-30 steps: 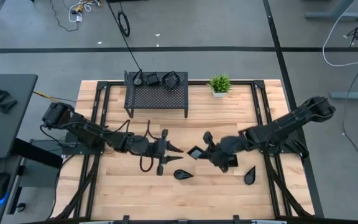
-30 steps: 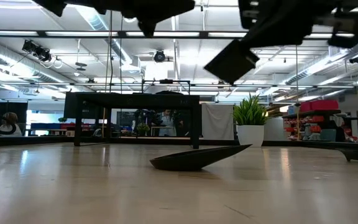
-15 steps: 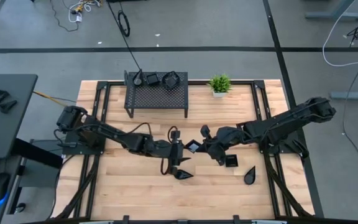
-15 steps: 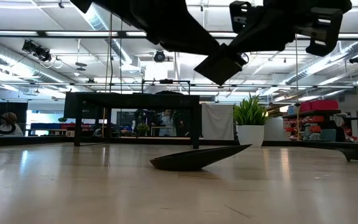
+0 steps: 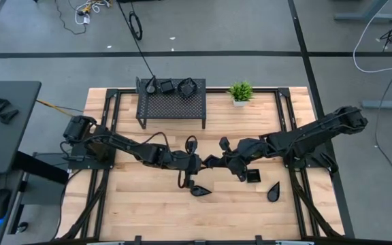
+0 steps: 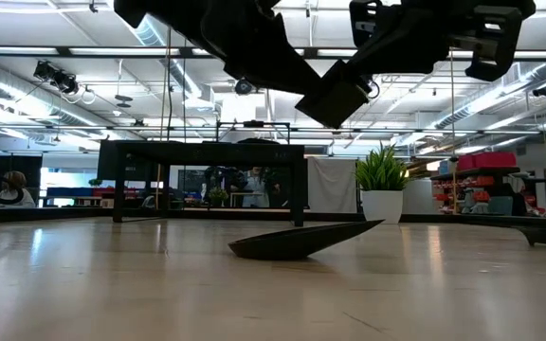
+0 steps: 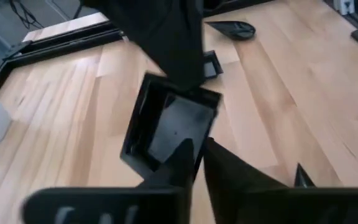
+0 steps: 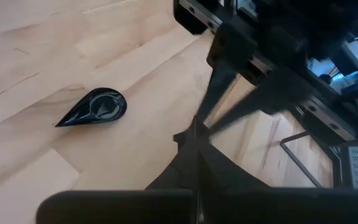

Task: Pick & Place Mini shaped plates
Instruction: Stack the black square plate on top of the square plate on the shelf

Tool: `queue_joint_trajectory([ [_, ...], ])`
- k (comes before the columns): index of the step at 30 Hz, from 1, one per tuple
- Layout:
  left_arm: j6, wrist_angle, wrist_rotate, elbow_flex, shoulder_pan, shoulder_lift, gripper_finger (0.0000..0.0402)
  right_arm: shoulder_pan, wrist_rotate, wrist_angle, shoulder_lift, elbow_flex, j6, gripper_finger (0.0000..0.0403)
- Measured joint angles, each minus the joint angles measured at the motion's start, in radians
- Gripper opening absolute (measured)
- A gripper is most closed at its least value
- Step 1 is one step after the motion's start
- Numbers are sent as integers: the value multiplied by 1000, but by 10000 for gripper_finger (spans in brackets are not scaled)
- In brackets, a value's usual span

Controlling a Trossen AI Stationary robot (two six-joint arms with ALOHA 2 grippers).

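Handover mid-air above table centre. Left gripper (image 5: 200, 163) has its fingers (image 7: 224, 171) pinched on one edge of a square mini plate (image 7: 169, 127); left wrist view shows both dark fingers pressed together over the plate's near rim. Right gripper (image 5: 218, 160) is clamped on the opposite edge of the same plate, fingers pressed flat together in its own wrist view. High view: the two gripper tips meet nose to nose, the plate (image 5: 209, 162) between them, clear of the wood.

Low view: plate (image 6: 335, 95) hangs tilted, well above the table (image 6: 112, 284), between both arms.

Below, on the table: teardrop plate (image 5: 199, 190) lying flat just beneath the left gripper; a second teardrop plate (image 5: 273, 193) near the right rail; a small square plate (image 5: 253, 175) between them.

Far side: black mesh rack (image 5: 171, 105) with several black plates (image 5: 186, 86) on top; potted plant (image 5: 240, 92) beside it.
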Motion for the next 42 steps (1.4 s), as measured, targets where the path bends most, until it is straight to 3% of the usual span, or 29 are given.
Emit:
queue_joint_trajectory([
  [3, 0, 1, 4, 0, -2, 0, 9, 0, 0, 2, 0, 0, 2, 2],
  [7, -1, -1, 16, 0, -8, 0, 9, 1, 16, 1, -3, 0, 10, 14],
  [11, -3, -71, -20, 6, -25, -28, 5, 24, 117, -22, -71, 0, -36, 37],
  [19, -8, -737, -253, 244, -1, -156, 4, 9, 143, -31, -158, -9, 48, 44],
  [22, -9, -973, -277, 364, 102, -186, 4, -16, 143, 3, -146, -49, 49, 37],
  [26, -11, -1145, -205, 493, 320, -188, 4, -51, 143, 134, -131, -139, 52, 26],
  [31, -4, -1121, -25, 518, 615, -171, 4, -77, 144, 336, -134, -225, 92, 13],
  [34, 22, -1109, -5, 518, 738, -157, 4, -87, 143, 393, -136, -234, 105, 8],
  [38, 23, -1081, 9, 518, 827, -128, 4, -100, 143, 412, -137, -233, 103, 6],
  [42, 26, -1076, 17, 519, 850, -92, 5, -112, 143, 416, -137, -233, 108, 9],
])
